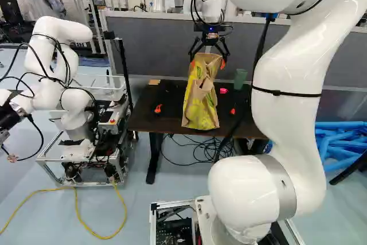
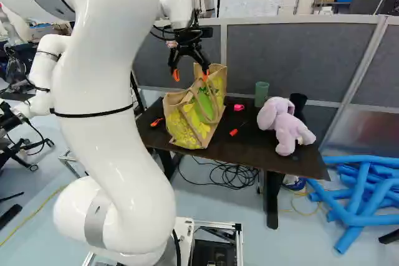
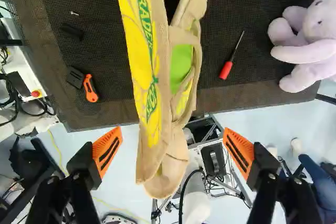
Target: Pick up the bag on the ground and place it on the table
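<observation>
White links of the arm [image 1: 292, 96] fill the near part of both base views, cut off at the upper edge; in the left base view they cover the plush toy's end of the surface [image 2: 255, 152]. Past them, the end effector [image 2: 191, 74] hangs above the bag [image 2: 199, 116], fingers spread wide and gripping nothing. From the wrist view, the bag's top passes between the orange pads [image 3: 107, 150] of the end effector [image 3: 172, 132], with a gap on each side; whether a fingertip grazes the paper lower down, I cannot tell. The bag stands upright on the surface, and its base is hidden from above by its own sides. A handle [image 2: 215, 115] droops over its front. Around it on the surface lie an orange utility knife [image 3: 91, 88] to one side, a red screwdriver [image 3: 227, 69] to the other, and a small pink object [image 2: 239, 108] farther back, near a green cup [image 2: 261, 95]. The lilac plush toy [image 2: 285, 126] sits well apart from the bag, partly hiding a black cylinder [image 2: 298, 103]. Black cables [image 2: 230, 175] tangle beneath; blue tubes [image 2: 361, 197] pile beside the surface, another robot [image 1: 63, 78] stands at the left of the left base view, and a grey partition [image 2: 280, 54] closes the back.
</observation>
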Available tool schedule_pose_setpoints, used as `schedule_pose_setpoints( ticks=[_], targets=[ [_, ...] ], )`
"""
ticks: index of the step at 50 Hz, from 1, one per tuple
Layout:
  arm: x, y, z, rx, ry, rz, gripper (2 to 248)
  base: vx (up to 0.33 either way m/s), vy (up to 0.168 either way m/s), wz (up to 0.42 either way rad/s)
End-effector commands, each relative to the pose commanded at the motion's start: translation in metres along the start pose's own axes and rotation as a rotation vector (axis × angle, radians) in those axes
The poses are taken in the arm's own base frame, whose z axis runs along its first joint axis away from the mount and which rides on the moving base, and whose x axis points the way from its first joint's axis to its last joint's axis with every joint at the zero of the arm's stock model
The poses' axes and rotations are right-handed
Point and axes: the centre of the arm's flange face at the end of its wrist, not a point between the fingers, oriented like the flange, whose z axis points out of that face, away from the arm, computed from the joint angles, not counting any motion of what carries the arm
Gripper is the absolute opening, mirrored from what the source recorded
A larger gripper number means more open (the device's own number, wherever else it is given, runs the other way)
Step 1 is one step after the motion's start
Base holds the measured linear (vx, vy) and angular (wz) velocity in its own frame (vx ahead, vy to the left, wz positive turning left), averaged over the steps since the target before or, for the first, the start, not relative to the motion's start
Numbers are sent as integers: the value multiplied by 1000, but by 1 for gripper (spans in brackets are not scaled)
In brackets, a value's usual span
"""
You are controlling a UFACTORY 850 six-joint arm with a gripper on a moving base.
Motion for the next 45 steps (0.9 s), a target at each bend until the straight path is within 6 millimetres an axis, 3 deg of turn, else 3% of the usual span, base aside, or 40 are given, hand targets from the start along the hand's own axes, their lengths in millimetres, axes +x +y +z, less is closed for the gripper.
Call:
schedule_pose_setpoints(
  ticks=[45],
  targets=[
    [0,0,0,0,0,0,247,-102,-2,7]
  ],
)
